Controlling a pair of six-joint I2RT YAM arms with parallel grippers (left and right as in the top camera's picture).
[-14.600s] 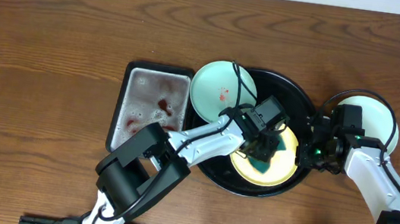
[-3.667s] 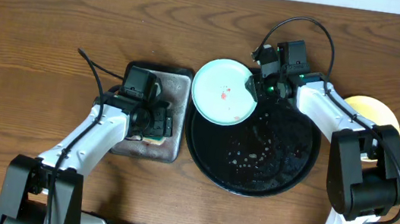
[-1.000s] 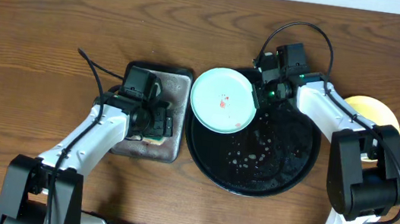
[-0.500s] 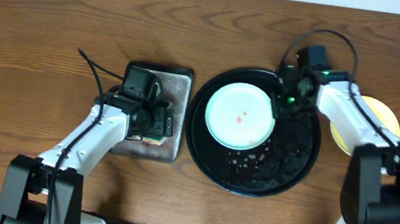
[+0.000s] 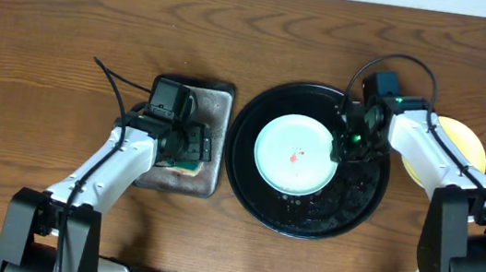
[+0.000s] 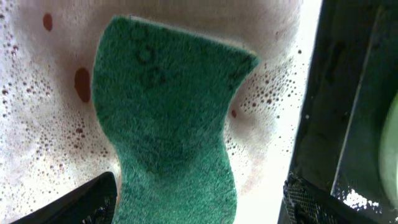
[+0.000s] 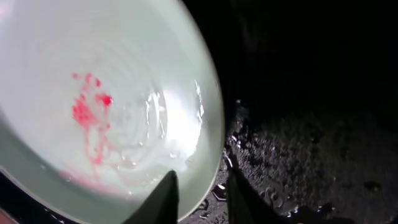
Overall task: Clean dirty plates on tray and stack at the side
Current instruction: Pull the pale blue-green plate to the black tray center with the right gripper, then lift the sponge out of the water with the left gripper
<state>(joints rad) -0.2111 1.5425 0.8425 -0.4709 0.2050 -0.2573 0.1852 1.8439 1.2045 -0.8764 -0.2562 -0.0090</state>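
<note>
One pale light-blue round plate (image 5: 295, 154), marked with a small red sauce smear near its middle, lay flat inside the large round black tray with a raised rim (image 5: 258, 203). Water droplets spotted the tray's bare floor to the right of the plate and below it. The right gripper (image 5: 344, 148) sat at the plate's right edge. In the right wrist view its fingers (image 7: 163, 199) were parted only a little and straddled the rim, one over the plate and one over the wet tray. Whether either pad touched the rim could not be told. A yellow round plate (image 5: 465, 145) rested on the wooden table just beside the black tray, partly hidden by the right arm. The left gripper (image 5: 191, 144) hung over the rectangular grey metal tray (image 5: 214, 105), spread wide, with the green scouring sponge (image 6: 168, 112) lying in foamy, red-flecked water between its fingers, unclamped.
</note>
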